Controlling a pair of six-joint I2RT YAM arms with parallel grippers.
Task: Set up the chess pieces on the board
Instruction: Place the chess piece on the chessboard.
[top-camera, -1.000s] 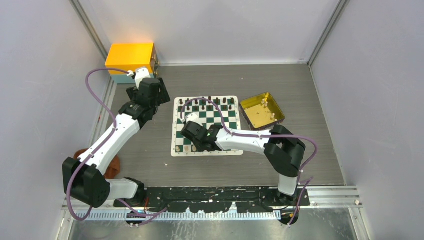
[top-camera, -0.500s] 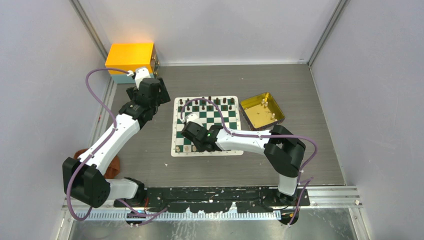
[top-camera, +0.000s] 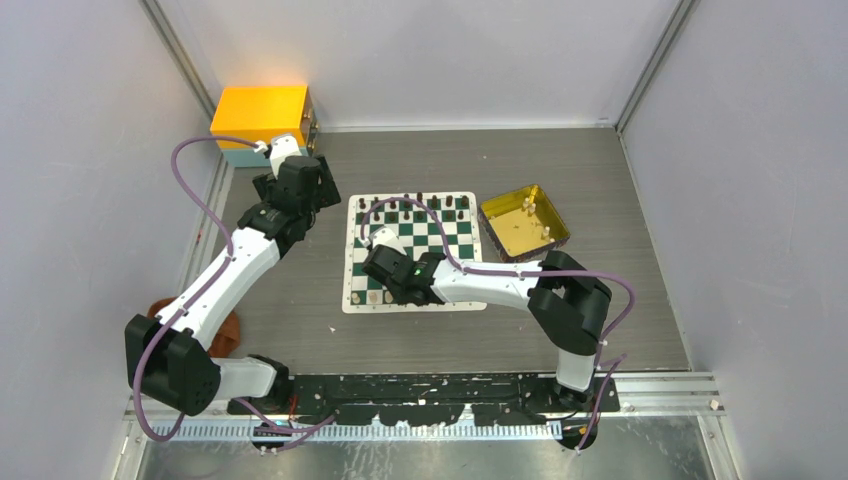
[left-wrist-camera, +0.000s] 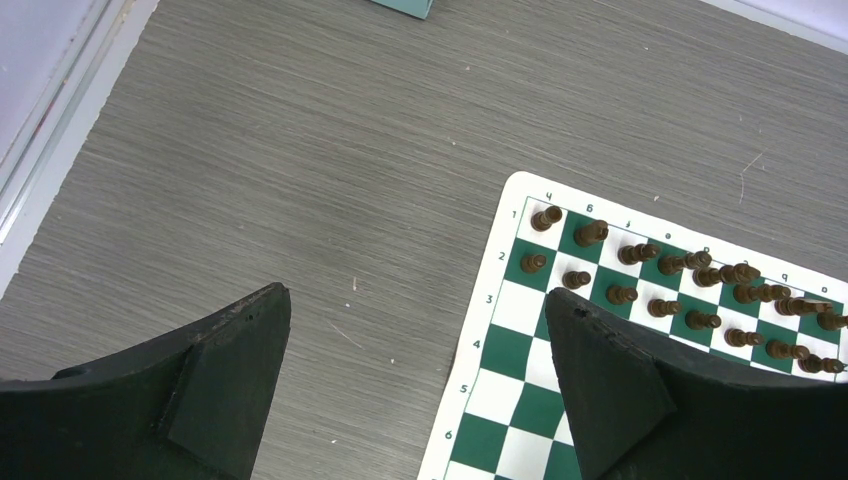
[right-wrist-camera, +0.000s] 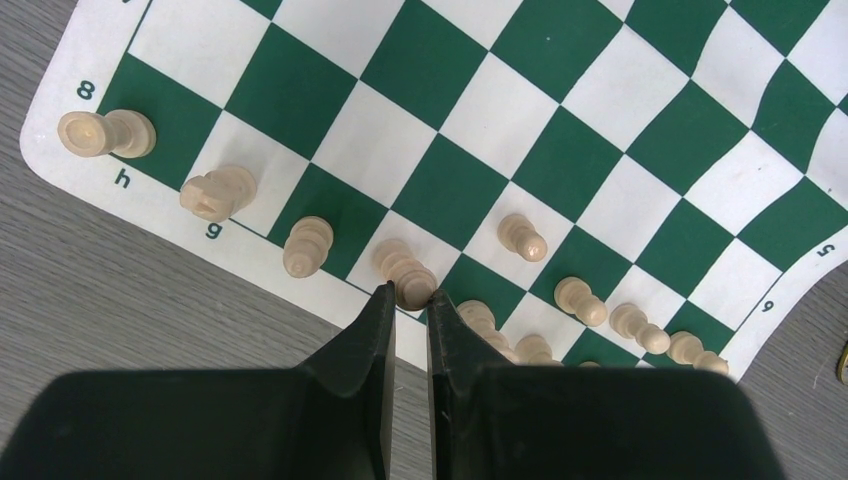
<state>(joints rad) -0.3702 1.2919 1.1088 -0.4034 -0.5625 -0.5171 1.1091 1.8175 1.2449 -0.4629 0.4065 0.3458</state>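
One cream piece (right-wrist-camera: 402, 265) pinched in my right gripper (right-wrist-camera: 410, 298), on the board (right-wrist-camera: 560, 150) in its edge row | left gripper (left-wrist-camera: 417, 297) spread wide, empty | risk: skewed release tips it onto its neighbour (right-wrist-camera: 308, 247).

Left arm (top-camera: 225, 265): I have it reaching far forward, left gripper (left-wrist-camera: 415, 300) spread wide, facing down. Right arm (top-camera: 490, 283): swung leftward, low; right gripper (right-wrist-camera: 410, 296) nipped narrowly onto a cream chess piece (right-wrist-camera: 400, 265).

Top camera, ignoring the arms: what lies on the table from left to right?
orange box → green-and-white board → gold tray
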